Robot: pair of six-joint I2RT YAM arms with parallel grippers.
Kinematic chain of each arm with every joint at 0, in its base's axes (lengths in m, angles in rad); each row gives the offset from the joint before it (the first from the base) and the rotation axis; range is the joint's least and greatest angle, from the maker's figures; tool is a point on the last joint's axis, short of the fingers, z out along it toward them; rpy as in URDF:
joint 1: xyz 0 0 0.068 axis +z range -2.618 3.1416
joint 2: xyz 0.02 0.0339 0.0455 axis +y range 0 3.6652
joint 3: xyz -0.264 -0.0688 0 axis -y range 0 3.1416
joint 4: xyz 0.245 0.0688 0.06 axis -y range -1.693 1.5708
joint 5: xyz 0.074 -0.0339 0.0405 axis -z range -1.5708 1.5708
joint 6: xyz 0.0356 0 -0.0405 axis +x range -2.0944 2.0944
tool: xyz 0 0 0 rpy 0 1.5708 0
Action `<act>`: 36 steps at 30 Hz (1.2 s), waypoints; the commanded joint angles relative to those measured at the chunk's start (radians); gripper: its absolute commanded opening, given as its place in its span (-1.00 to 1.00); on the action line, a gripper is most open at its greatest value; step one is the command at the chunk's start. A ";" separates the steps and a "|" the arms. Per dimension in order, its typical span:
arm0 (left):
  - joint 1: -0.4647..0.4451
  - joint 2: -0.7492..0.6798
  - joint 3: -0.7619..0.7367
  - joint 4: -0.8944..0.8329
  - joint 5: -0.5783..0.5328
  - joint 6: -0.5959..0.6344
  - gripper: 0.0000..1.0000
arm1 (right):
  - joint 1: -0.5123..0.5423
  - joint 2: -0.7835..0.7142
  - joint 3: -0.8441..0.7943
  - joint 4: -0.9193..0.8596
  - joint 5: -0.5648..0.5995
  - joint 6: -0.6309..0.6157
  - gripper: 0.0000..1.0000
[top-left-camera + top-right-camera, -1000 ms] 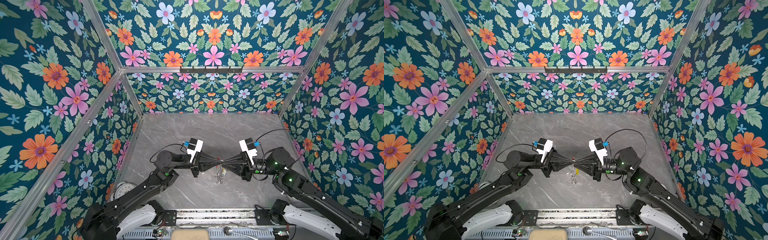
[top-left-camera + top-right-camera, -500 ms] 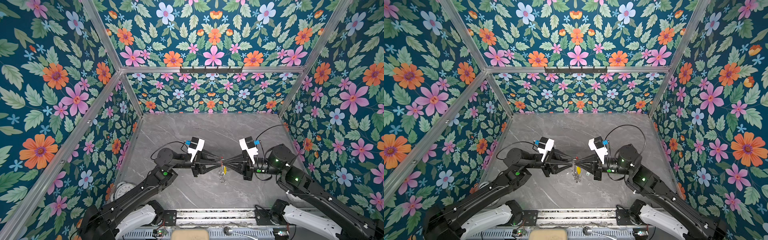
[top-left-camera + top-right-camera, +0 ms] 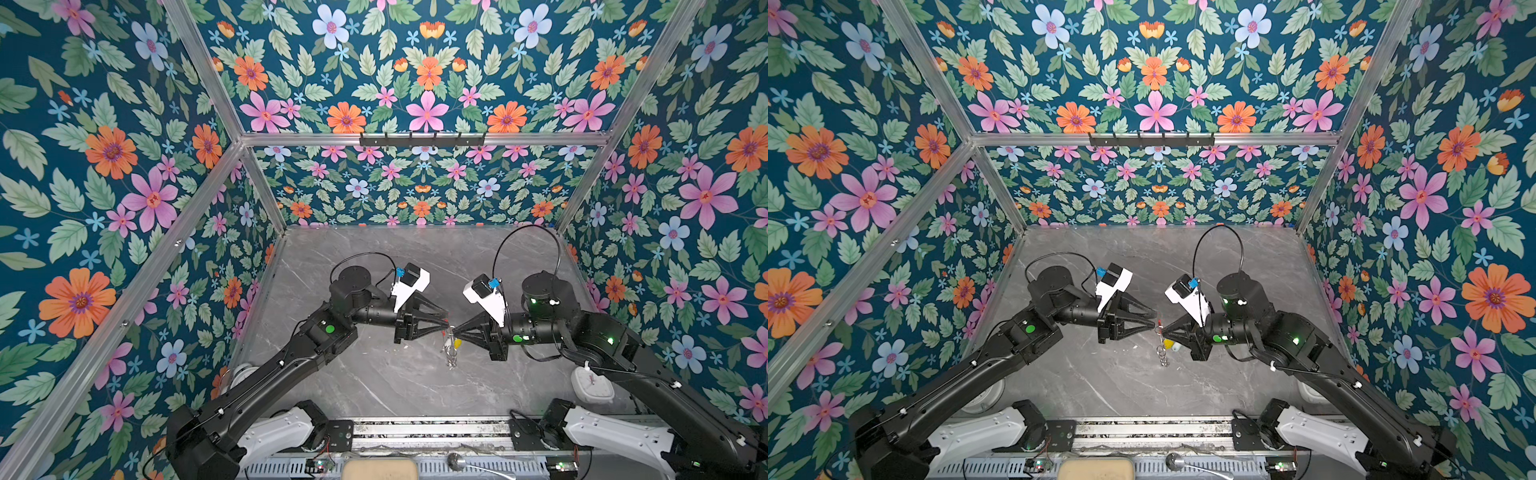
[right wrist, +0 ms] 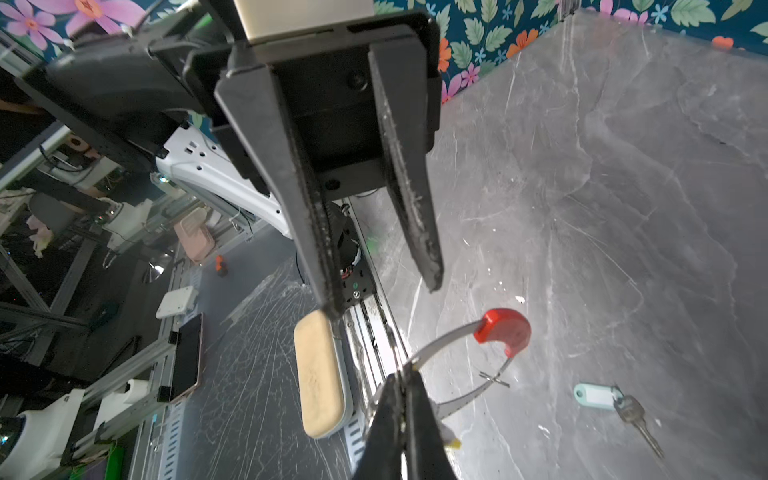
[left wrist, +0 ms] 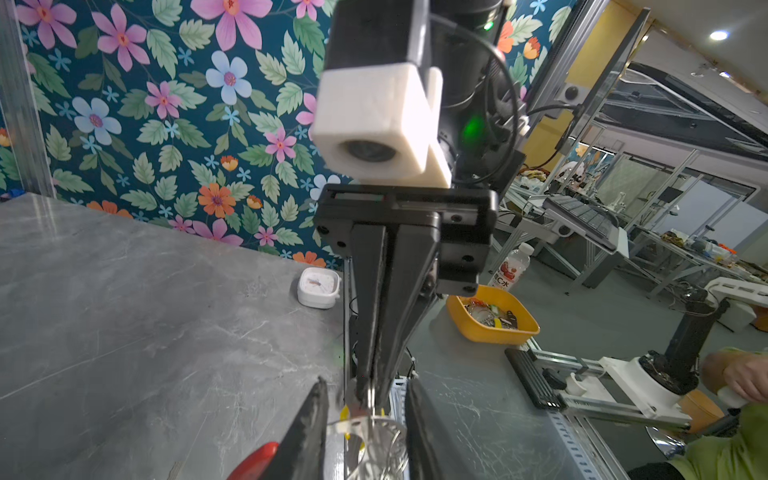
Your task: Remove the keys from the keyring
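Note:
The keyring (image 4: 451, 343), a grey band with a red section (image 4: 503, 330) and small wire rings, hangs above the table; both top views show it (image 3: 451, 355) (image 3: 1163, 353). My right gripper (image 4: 401, 378) is shut on the grey band. My left gripper (image 5: 368, 415) faces it, open, its fingers (image 5: 316, 419) on either side of the band and not touching it. A yellow-tagged key (image 3: 1168, 343) hangs from the ring beside the right gripper (image 3: 454, 331). A silver key with a pale tag (image 4: 598, 395) lies on the table apart from the band.
A white rounded clock (image 5: 318, 287) sits near the front right table corner (image 3: 592, 384). A round white object (image 3: 243, 374) lies under the left arm. A beige pad (image 4: 318, 374) rests on the front rail. Floral walls close three sides.
My left gripper has opened and let go of the band. The right gripper stays shut on it. The yellow tag now shows below the fingertips, and the meeting point has shifted slightly right.

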 commanded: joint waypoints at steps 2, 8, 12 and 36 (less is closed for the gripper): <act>0.000 0.021 0.030 -0.090 0.041 0.059 -0.34 | 0.030 0.021 0.033 -0.078 0.072 -0.046 -1.00; 0.001 0.049 0.050 -0.122 0.067 0.074 -0.43 | 0.066 0.037 0.050 -0.075 0.134 -0.057 -1.00; 0.001 0.062 0.060 -0.144 0.079 0.083 -0.43 | 0.068 0.037 0.057 -0.060 0.163 -0.057 -1.00; -0.005 0.084 0.066 -0.149 0.091 0.107 -0.98 | 0.080 0.087 0.088 -0.032 0.265 -0.022 -1.00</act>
